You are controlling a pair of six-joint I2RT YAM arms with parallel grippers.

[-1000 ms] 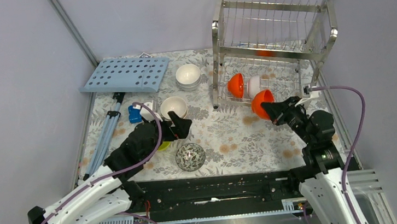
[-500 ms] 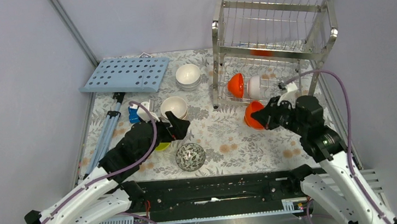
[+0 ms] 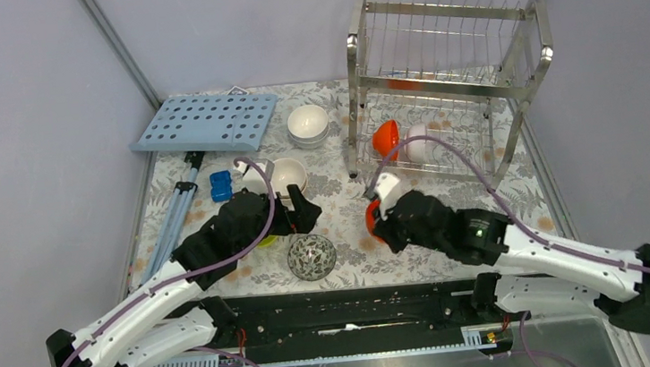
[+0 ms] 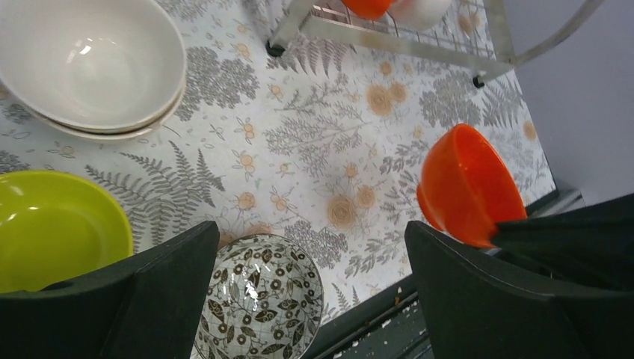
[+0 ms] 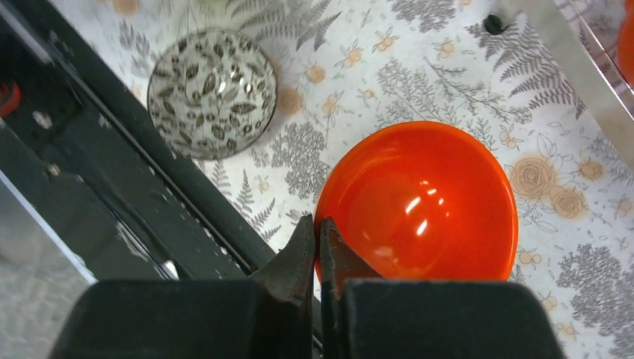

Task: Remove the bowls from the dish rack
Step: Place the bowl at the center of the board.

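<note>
1. Grip first: your right gripper (image 5: 318,229) is pinched narrow on the near rim of an orange bowl (image 5: 426,202), one finger inside and one outside. The bowl hangs tilted over the cloth (image 3: 453,247), near the front edge and well clear of the rack (image 3: 353,73).
2. Level the bowl before you lower it. A rim pinch gives little hold on glossy ware, so I judge that a fast wrist turn could let it slip.
3. Set it down on bare cloth and let go only once the base sits flat. Then lift straight up, so the inner finger does not drag the rim.
4. Watch your left side: the speckled bowl (image 3: 312,257) lies just beside the drop spot, and the black rail (image 3: 351,302) runs close in front of it.
5. Your left gripper (image 4: 310,232) hovers spread wide and empty over the speckled bowl, with the green bowl (image 4: 52,224) under its left finger. Keep the two arms apart.
6. Cream bowls (image 4: 90,60) and a white bowl (image 3: 308,124) are already on the cloth, farther back.
7. The lower tier holds a second orange bowl (image 3: 385,139) and a pale bowl (image 3: 418,141), both on edge. Something orange shows behind the upper tier, but you cannot tell what.
8. The blue block (image 3: 220,186) and the board (image 3: 205,123) lie far left, out of your way.
</note>
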